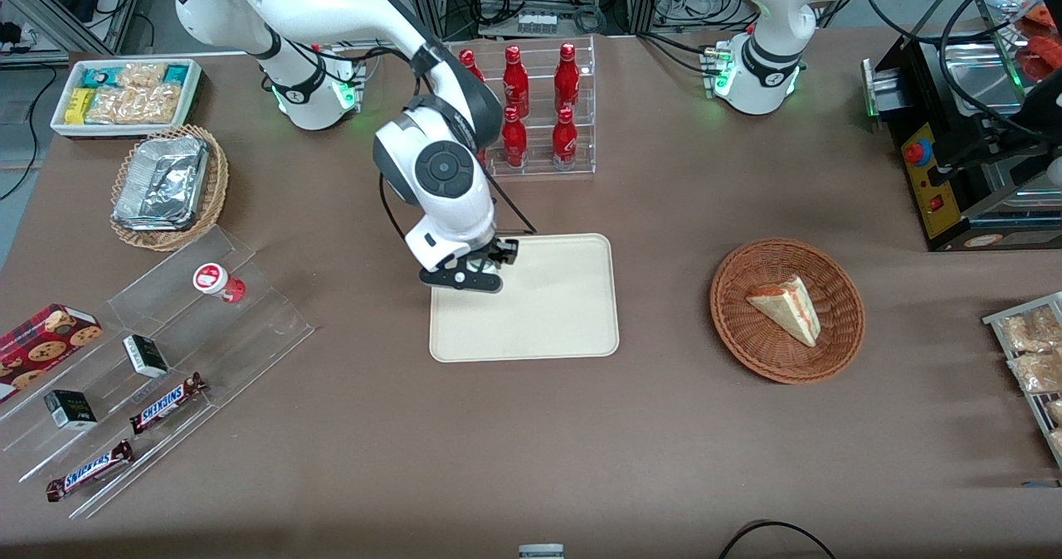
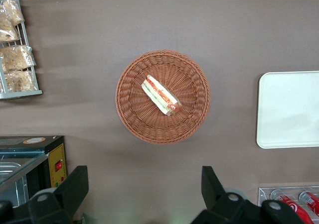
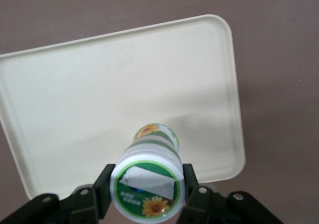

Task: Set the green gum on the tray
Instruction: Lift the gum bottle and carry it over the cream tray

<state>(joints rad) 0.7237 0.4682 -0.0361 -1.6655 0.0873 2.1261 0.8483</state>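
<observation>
1. Brown worktop (image 1: pixel 664 426), cream rectangular low-rimmed tray (image 1: pixel 564 310) at centre.
2. Fingers (image 3: pixel 193 181) clamped on small white-lidded green gum bottle (image 3: pixel 147 185), upright.
3. Gripper (image 1: pixel 474 270) above tray's working-arm edge; straight down for release.

Snack bin (image 1: pixel 58 123) at upper left, red bottles (image 1: pixel 515 82) in clear rack (image 1: pixel 539 169) at top centre, sandwich (image 1: pixel 786 308) in wicker basket (image 1: pixel 730 285) at centre right, chocolate bars (image 1: pixel 166 402) on clear stand (image 1: pixel 274 327) at lower left
</observation>
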